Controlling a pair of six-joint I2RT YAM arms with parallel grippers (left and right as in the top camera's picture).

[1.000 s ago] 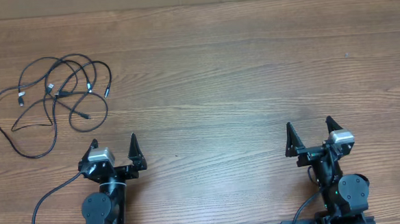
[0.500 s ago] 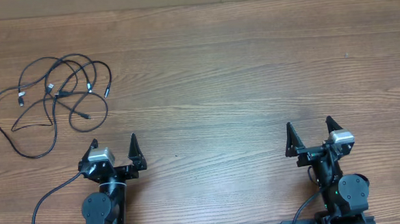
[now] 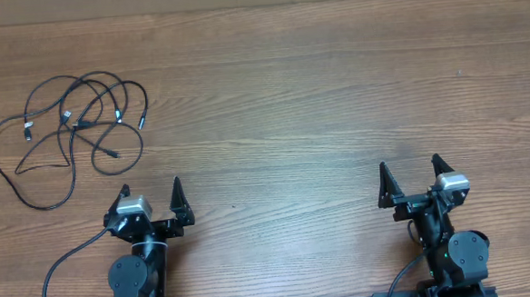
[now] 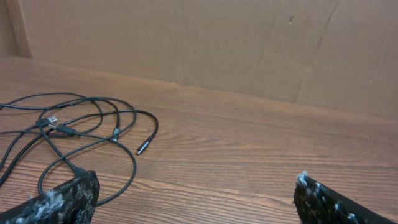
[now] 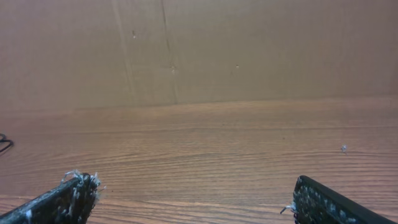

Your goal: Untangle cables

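Note:
The cables (image 3: 69, 131) are thin black cords with small plug ends, lying in one tangled heap of loops at the table's far left. In the left wrist view the cables (image 4: 74, 134) spread ahead and to the left, one loop running close by the left fingertip. My left gripper (image 3: 151, 186) rests near the front edge, just below and right of the tangle, open and holding nothing; its gap (image 4: 196, 186) shows bare wood. My right gripper (image 3: 410, 166) stands open at the front right, far from the cables, with only wood between its fingers (image 5: 196, 190).
A brown cardboard wall (image 4: 249, 43) closes off the table's far edge. A stub of cable (image 5: 5, 143) shows at the left border of the right wrist view. Wood-grain tabletop (image 3: 317, 100) stretches between the two arms and to the right.

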